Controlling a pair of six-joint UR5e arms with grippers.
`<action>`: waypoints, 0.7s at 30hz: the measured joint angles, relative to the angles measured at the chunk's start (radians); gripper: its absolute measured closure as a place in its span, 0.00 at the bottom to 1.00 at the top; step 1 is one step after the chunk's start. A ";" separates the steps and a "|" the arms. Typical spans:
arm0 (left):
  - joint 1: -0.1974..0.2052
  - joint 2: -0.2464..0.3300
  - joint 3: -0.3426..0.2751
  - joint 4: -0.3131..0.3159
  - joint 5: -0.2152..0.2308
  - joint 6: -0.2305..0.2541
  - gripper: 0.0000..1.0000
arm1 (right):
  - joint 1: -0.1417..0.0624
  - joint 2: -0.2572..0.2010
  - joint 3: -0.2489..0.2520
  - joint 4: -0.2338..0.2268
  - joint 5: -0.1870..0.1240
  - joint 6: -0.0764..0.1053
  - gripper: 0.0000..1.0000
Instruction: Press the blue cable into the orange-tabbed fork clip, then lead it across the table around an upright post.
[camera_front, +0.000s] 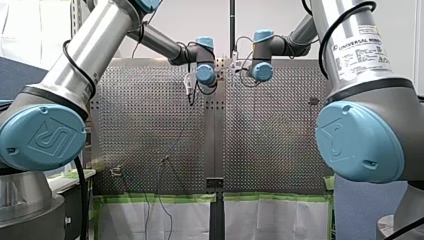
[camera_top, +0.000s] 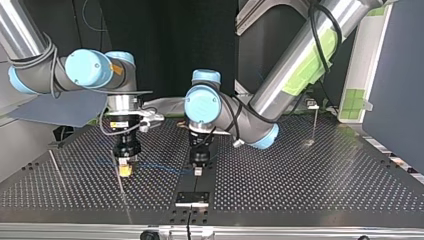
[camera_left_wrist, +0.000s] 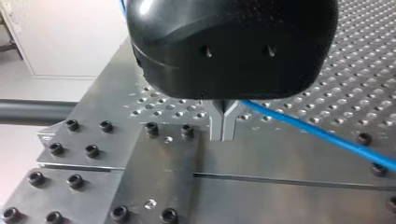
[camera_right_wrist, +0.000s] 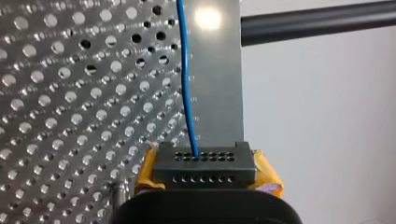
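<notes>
Our left end effector (camera_left_wrist: 223, 133) is black with metal fingers (camera_left_wrist: 217, 125), and these are pressed together just above the tabletop (camera_left_wrist: 289, 196). The blue cable (camera_left_wrist: 322, 137) comes out at the fingers and slants away to one side over the perforated surface, so we read this end effector as clenched on the cable. Just under its fingertips the perforated sheet gives way to smooth bolted plates.

Our right end effector (camera_right_wrist: 205, 163) shows yellow pads (camera_right_wrist: 268, 175) on either side of a dark block pierced with small holes. The cable runs straight ahead of it over the tabletop and ends at the top of that block, so this end effector is grasping the cable too.

From across the table, the two end effectors hang side by side close to the tabletop, near each other. The cable shows as a faint blue line stretched between them. An upright post (camera_top: 314, 125) stands well apart from our left end effector, on the side away from our right one.
</notes>
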 joint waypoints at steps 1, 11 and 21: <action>0.000 0.000 0.005 0.000 0.001 -0.001 1.00 | -0.003 0.000 0.000 0.001 0.000 0.000 1.00; 0.004 -0.001 0.061 -0.038 0.026 -0.009 1.00 | -0.028 -0.010 -0.018 0.024 0.001 0.005 1.00; 0.011 -0.002 0.101 -0.064 0.080 -0.053 1.00 | -0.044 -0.025 -0.028 0.036 0.000 0.014 1.00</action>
